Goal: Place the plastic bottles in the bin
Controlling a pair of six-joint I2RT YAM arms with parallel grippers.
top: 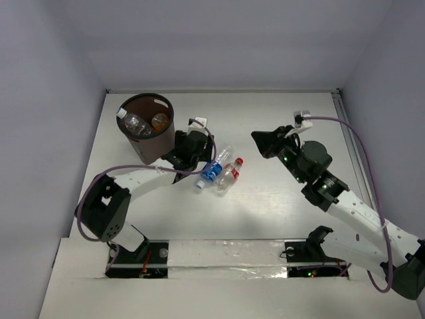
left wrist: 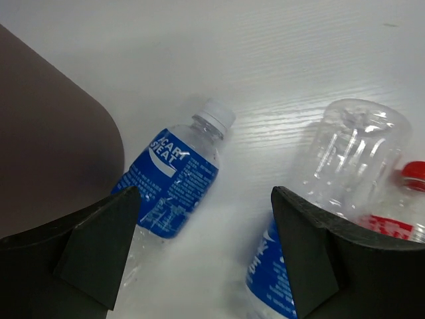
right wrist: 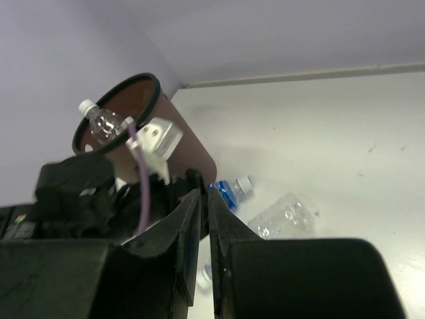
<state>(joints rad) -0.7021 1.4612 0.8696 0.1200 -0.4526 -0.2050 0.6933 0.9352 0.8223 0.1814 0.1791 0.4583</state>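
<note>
We count two small plastic bottles [top: 136,123] in the dark brown round bin [top: 157,147]; several lie outside (left gripper [left wrist: 202,222] spread empty, right gripper [right wrist: 204,226] closed).

Left pincer [left wrist: 206,256] agape, right pincer [right wrist: 204,239] closed

1. The left arm [top: 136,178] has white link shells between bulky black joint housings.
2. The right arm [top: 355,214] has the same white shells and black joints.
3. A thin purple cable [right wrist: 141,186] loops along each arm, ending at a white block [right wrist: 157,141] by the wrist.
4. The left gripper [left wrist: 206,206] has matte black, wedge-shaped fingers [left wrist: 99,246].
5. The right gripper [right wrist: 203,196] has black, flat-sided fingers.
</note>
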